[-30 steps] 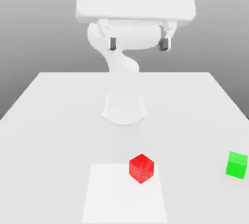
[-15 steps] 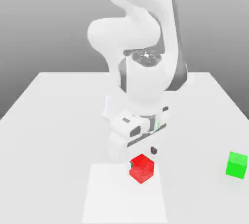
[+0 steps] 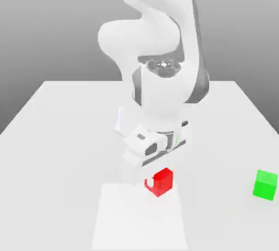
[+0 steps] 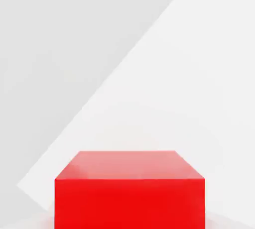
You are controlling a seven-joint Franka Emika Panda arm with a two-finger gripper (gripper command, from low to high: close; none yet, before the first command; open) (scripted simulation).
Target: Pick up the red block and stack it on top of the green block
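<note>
The white arm's gripper [image 3: 157, 174] is lowered onto the red block [image 3: 161, 182]; it grips the block. The red block is raised just above a pale square patch [image 3: 139, 222] of the white surface [image 3: 60, 130]. The green block [image 3: 265, 184] rests well apart from the red block, toward the exterior view's right. Plain grey background.

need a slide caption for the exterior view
Pincer lowered onto red block; green block sits apart at the exterior view's right.
</note>
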